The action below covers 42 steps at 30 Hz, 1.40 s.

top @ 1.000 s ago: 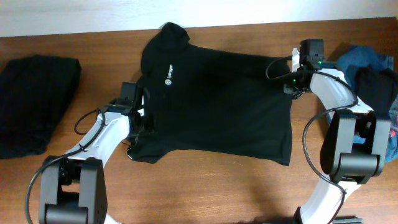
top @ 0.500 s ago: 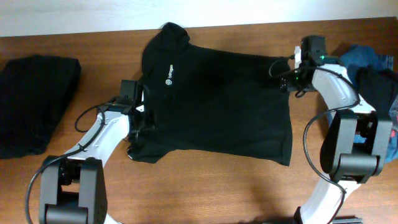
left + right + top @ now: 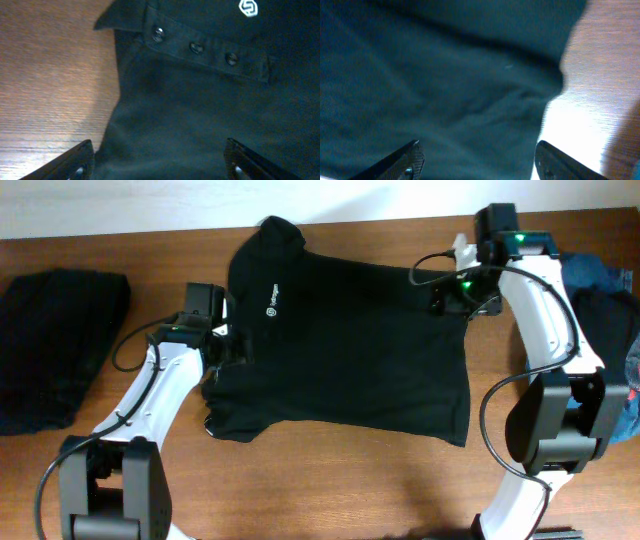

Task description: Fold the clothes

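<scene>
Across the middle of the wooden table point(image 3: 330, 480) lies the black T-shirt point(image 3: 350, 340), spread flat with its collar end toward the far left and its hem toward the near right; the small white logo point(image 3: 271, 307) shows on the chest near the collar. At the shirt's left edge, just beside the logo, the left gripper point(image 3: 228, 352) hangs over the fabric. In its wrist view the left gripper's two fingers stand wide apart at the lower corners, with dark cloth and a strip of three buttons point(image 3: 195, 47) beyond them, and they grip nothing. The right gripper point(image 3: 450, 298) sits over the shirt's far right edge. Its wrist view, though blurred, shows the fingers point(image 3: 405, 160) spread wide over loose, wrinkled cloth where the shirt meets bare wood, and nothing is pinched between them. A folded black garment point(image 3: 55, 345) rests well apart at the far left of the table. On the right side lie a blue denim piece point(image 3: 590, 275) and another dark garment point(image 3: 608, 320), heaped together behind the right arm.
</scene>
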Each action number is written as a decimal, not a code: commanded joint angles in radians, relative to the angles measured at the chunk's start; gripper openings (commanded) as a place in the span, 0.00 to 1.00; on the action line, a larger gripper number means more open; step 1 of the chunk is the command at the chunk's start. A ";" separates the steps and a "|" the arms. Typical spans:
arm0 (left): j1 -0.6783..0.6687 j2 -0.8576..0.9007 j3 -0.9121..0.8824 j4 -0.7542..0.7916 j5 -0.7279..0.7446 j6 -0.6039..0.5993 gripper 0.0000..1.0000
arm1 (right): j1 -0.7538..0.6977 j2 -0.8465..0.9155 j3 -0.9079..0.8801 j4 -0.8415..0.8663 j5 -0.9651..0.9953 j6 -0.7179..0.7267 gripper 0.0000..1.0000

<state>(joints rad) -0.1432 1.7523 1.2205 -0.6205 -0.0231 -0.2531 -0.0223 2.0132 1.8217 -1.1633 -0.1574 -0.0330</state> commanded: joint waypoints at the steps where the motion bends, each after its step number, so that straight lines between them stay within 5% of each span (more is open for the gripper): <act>1: 0.035 0.002 0.009 0.017 -0.001 0.010 0.87 | 0.033 -0.007 -0.056 0.006 -0.038 0.023 0.72; 11: 0.095 0.035 0.009 0.206 0.158 0.120 0.87 | 0.042 -0.007 -0.316 0.203 -0.004 0.049 0.57; 28: 0.315 0.262 0.009 0.406 0.562 0.083 0.87 | 0.042 -0.007 -0.360 0.236 0.012 0.037 0.56; 34: 0.344 0.304 0.009 0.420 0.587 0.083 0.87 | 0.042 -0.007 -0.360 0.233 0.012 0.037 0.56; 39: 0.344 0.360 0.009 0.535 0.765 0.059 0.68 | 0.042 -0.007 -0.360 0.229 0.016 0.037 0.56; 42: 0.344 0.381 0.009 0.571 0.784 -0.028 0.68 | 0.042 -0.007 -0.360 0.224 0.038 0.037 0.56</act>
<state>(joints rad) 0.1989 2.1048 1.2236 -0.0612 0.6659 -0.2100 0.0212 2.0132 1.4685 -0.9356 -0.1497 0.0032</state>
